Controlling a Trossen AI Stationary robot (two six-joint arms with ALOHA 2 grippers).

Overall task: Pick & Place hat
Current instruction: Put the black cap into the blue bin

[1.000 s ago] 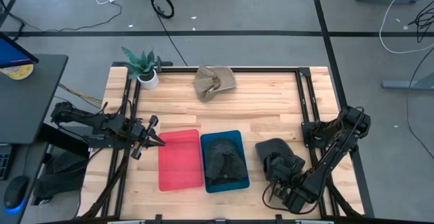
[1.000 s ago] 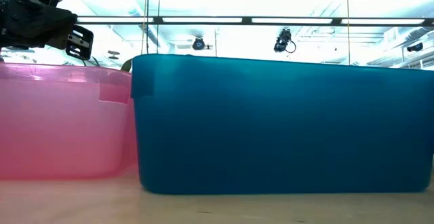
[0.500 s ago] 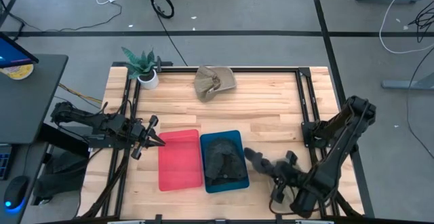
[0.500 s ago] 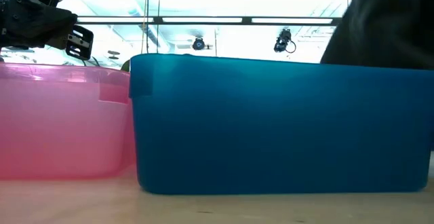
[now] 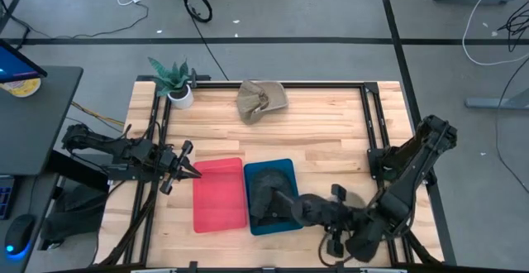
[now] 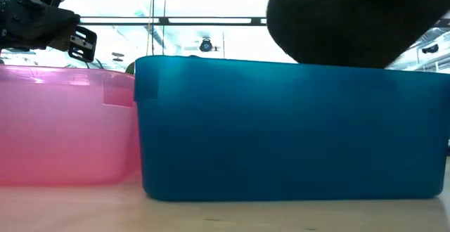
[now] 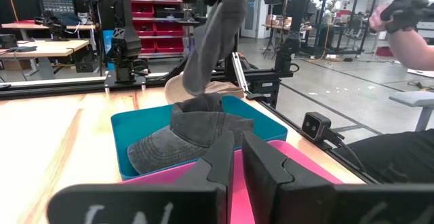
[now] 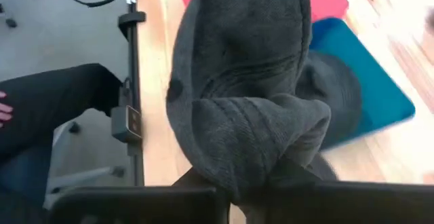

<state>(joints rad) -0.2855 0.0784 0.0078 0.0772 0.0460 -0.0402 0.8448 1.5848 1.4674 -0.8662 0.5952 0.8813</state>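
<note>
The right tool (image 5: 307, 210) was clamped on a dark grey hat (image 7: 215, 37), hanging it over the blue bin's (image 5: 285, 222) near edge, above the grey cap (image 5: 269, 192) already inside. The hat drooped loosely, so a release here could leave it draped over the rim. A second earlier it sat on the counter (image 5: 331, 124) beside the bin. The left tool (image 5: 183, 170), closed and empty, waited beside the pink bin (image 5: 219, 194).

One hat (image 5: 271, 192) lies in the right bin (image 5: 288, 222), another hat (image 5: 307, 210) hangs over its right rim.
</note>
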